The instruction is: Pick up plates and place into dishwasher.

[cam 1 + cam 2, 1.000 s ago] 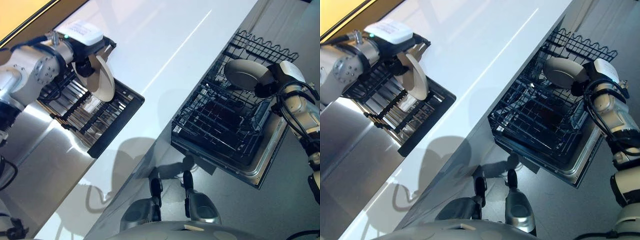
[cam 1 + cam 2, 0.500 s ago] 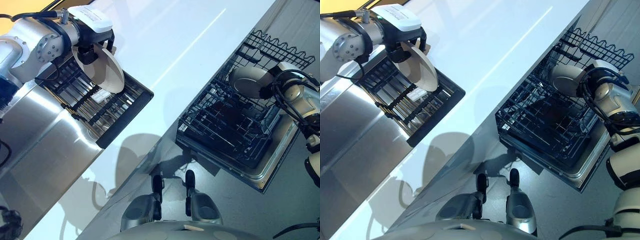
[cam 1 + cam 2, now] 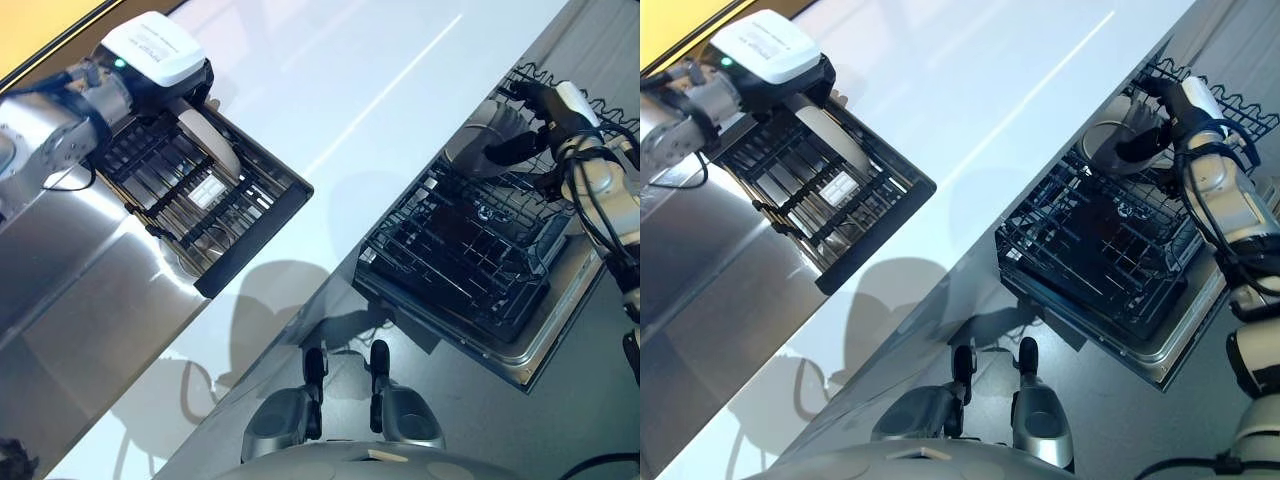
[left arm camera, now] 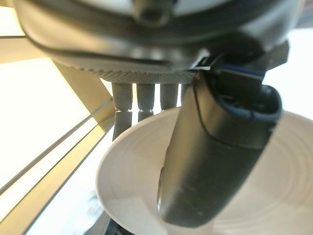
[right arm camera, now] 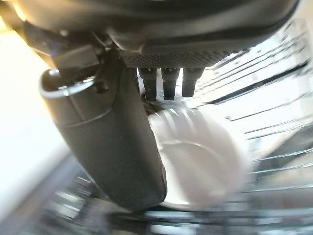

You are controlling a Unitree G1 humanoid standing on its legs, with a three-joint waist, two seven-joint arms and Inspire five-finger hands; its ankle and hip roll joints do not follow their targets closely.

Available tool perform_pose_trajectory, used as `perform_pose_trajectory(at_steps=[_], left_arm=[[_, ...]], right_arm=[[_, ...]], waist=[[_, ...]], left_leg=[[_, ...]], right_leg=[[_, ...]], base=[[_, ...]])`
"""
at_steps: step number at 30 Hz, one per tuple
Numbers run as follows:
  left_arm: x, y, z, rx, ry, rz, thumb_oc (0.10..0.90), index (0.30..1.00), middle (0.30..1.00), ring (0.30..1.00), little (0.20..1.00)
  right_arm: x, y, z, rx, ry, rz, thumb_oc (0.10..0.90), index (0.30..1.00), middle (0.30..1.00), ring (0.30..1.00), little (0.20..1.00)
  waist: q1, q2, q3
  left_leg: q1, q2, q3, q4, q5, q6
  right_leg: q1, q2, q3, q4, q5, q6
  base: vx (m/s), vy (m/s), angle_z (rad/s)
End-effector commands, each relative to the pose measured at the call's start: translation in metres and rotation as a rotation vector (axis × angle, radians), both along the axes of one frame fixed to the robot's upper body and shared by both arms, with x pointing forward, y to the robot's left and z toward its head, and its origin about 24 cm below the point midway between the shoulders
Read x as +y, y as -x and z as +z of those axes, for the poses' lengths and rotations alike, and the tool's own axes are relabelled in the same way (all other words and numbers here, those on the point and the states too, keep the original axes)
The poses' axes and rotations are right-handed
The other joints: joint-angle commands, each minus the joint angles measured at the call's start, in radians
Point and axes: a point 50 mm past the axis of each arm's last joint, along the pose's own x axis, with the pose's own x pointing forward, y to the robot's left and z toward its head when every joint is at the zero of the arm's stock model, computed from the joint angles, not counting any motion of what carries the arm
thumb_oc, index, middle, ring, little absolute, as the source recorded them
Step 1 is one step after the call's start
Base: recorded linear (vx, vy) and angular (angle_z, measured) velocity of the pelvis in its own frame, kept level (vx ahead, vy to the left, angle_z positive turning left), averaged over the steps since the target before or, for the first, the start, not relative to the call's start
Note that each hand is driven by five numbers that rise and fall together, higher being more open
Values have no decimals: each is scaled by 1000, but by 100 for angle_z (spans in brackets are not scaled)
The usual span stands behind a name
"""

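A white countertop (image 3: pixel 330 110) runs diagonally across the frame. At upper left, the left hand (image 3: pixel 185 85) pinches a cream plate (image 3: pixel 210 140) over the dish rack (image 3: pixel 215 215) — at upper right, the right hand (image 3: pixel 525 120) lets go of a white plate (image 3: pixel 475 145) in the dishwasher basket (image 3: pixel 460 255).

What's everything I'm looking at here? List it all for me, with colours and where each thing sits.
Plates: two, white; one in the left hand over the drying rack, one by the right hand at the far end of the dishwasher rack.
Drying rack: one, black, in the steel sink.
Sink: one, steel, left of the counter.
Counter: one, white, centre.
Dishwasher rack: one, black wire, pulled out on the right.
Left hand: dark, pinching its plate.
Right hand: dark, letting go of its plate.
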Motion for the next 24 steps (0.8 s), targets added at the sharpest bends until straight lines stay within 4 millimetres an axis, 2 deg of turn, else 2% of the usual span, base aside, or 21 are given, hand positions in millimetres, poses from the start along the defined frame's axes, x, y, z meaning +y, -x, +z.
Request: perform_pose_trajectory(at_steps=[1, 4, 9, 12, 15, 21, 24], left_arm=[[39, 39, 53, -317, 132, 47, 100, 300, 300, 300, 200], [54, 56, 43, -359, 195, 64, 100, 300, 300, 300, 200], [77, 82, 26, -425, 276, 106, 100, 300, 300, 300, 200], [84, 94, 26, -475, 301, 116, 100, 300, 300, 300, 200], [90, 108, 28, -565, 318, 110, 100, 300, 300, 300, 200], [85, 125, 30, -686, 369, 16, 100, 300, 300, 300, 200], [67, 130, 24, -717, 446, -115, 100, 300, 300, 300, 200]], right_arm=[[-23, 36, 40, -303, -37, -1, 800, 900, 900, 900, 900], [-28, 53, 30, -321, -96, 24, 800, 900, 900, 900, 900], [-29, 69, 17, -319, -174, 84, 800, 900, 900, 900, 900], [-28, 75, 17, -351, -194, 103, 800, 900, 900, 900, 900], [-20, 83, 25, -451, -184, 144, 800, 900, 900, 900, 900], [7, 101, 43, -681, -134, 270, 800, 900, 900, 900, 900], [31, 109, 48, -738, -60, 394, 800, 900, 900, 900, 900]], waist=[[13, -28, -118], [17, -27, -146], [13, -29, -180], [12, -31, -195], [11, -35, -212], [8, -37, -230], [7, -38, -240]], left_leg=[[2, -45, -20, 10, -83, 7], [21, -44, -15, -3, -86, 7], [41, -43, -5, -21, -85, 3], [47, -42, 0, -33, -81, 0], [53, -41, 8, -38, -81, 0], [63, -42, 16, -40, -89, 4], [69, -43, 15, -41, -93, 7]], right_leg=[[15, 53, -21, 115, -163, 20], [31, 55, -24, 106, -166, 23], [48, 58, -26, 86, -165, 29], [54, 58, -28, 81, -165, 33], [58, 57, -30, 79, -168, 36], [63, 56, -31, 85, -177, 40], [66, 55, -32, 89, -183, 41]], base=[[0, 0, 0], [-5, 22, -2], [-37, 30, -3], [-62, 25, 1], [-62, 31, 2], [-41, 27, 2], [-50, 23, 3]])
